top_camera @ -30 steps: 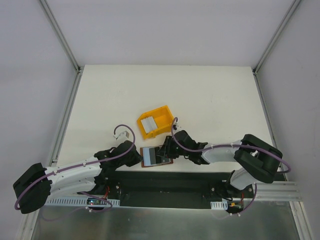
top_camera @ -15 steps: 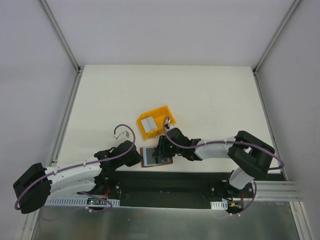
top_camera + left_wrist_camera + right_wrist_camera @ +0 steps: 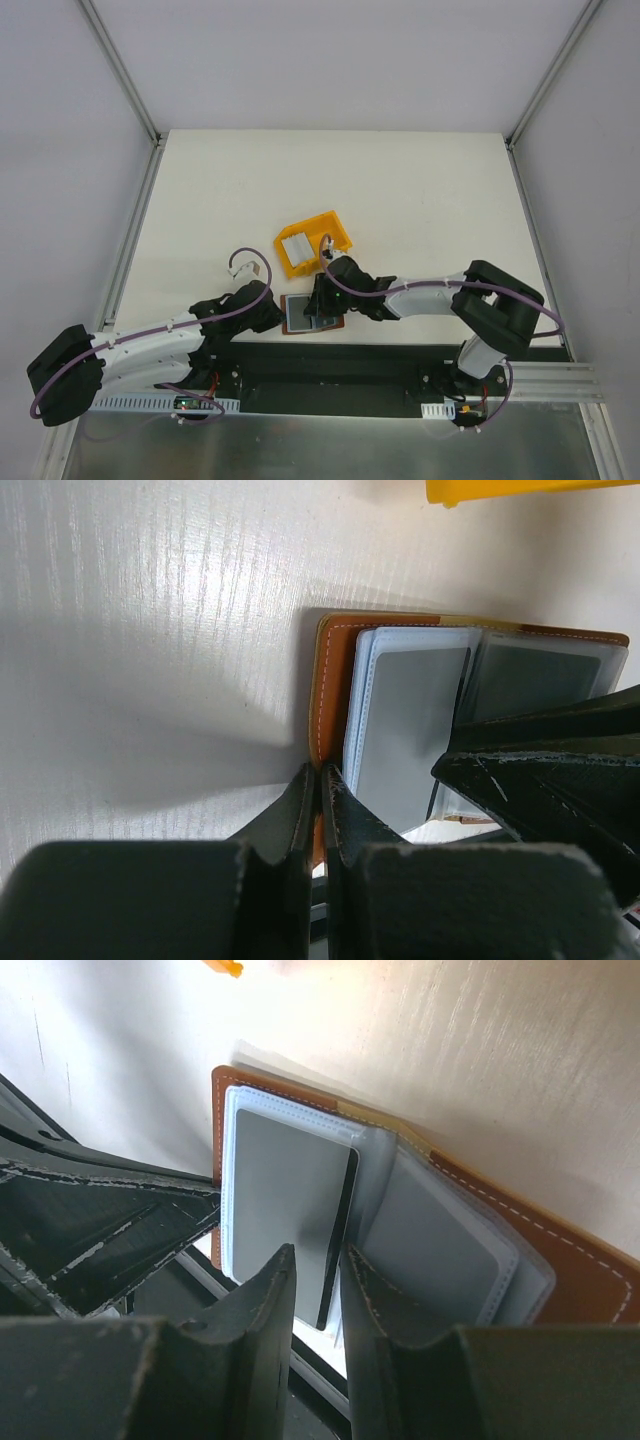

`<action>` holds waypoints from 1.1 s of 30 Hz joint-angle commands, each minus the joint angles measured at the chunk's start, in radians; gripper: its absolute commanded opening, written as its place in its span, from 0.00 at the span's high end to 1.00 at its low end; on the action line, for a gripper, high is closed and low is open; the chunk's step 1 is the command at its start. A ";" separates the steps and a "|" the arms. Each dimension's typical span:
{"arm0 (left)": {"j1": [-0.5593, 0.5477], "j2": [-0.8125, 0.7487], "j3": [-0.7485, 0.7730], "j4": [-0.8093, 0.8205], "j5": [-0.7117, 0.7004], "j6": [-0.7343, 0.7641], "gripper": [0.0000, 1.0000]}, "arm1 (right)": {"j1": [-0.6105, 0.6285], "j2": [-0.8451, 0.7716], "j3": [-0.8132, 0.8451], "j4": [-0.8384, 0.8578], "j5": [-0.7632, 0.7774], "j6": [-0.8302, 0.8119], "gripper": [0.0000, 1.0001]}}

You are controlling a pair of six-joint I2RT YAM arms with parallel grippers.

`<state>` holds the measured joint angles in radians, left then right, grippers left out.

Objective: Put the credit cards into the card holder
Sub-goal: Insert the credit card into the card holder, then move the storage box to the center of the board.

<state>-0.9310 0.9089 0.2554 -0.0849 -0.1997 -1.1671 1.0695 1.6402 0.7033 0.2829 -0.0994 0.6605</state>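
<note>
The card holder [image 3: 297, 319] lies open near the table's front edge, brown outside [image 3: 330, 680] with clear sleeves inside. My left gripper [image 3: 320, 776] is shut on its brown left edge. A grey credit card [image 3: 285, 1190] sits in the left sleeve, its near end within the wallet's edge. My right gripper [image 3: 318, 1255] hovers low over it, narrowly open, the card's dark right edge in the gap between the fingers without being pinched. In the top view the right gripper [image 3: 322, 304] covers the wallet's right half. More white credit cards [image 3: 296, 246] rest in the yellow bin [image 3: 336, 229].
The yellow bin stands just behind the wallet, close to the right wrist. The dark mounting rail [image 3: 330, 362] runs directly below the wallet's near edge. The left gripper [image 3: 277, 316] and right fingers [image 3: 540, 765] sit only a few centimetres apart.
The right gripper has slid left and forward over the wallet, and its jaws have narrowed around the card's edge. The left gripper has stayed shut on the wallet.
</note>
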 commanded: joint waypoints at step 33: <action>-0.011 -0.016 0.093 -0.059 -0.006 0.116 1.00 | -0.325 -0.109 0.511 -0.680 0.198 -0.504 0.30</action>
<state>-0.9310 0.8890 0.3161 -0.1184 -0.1993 -1.0752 0.7845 1.4712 1.1156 -0.3298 0.0937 0.2337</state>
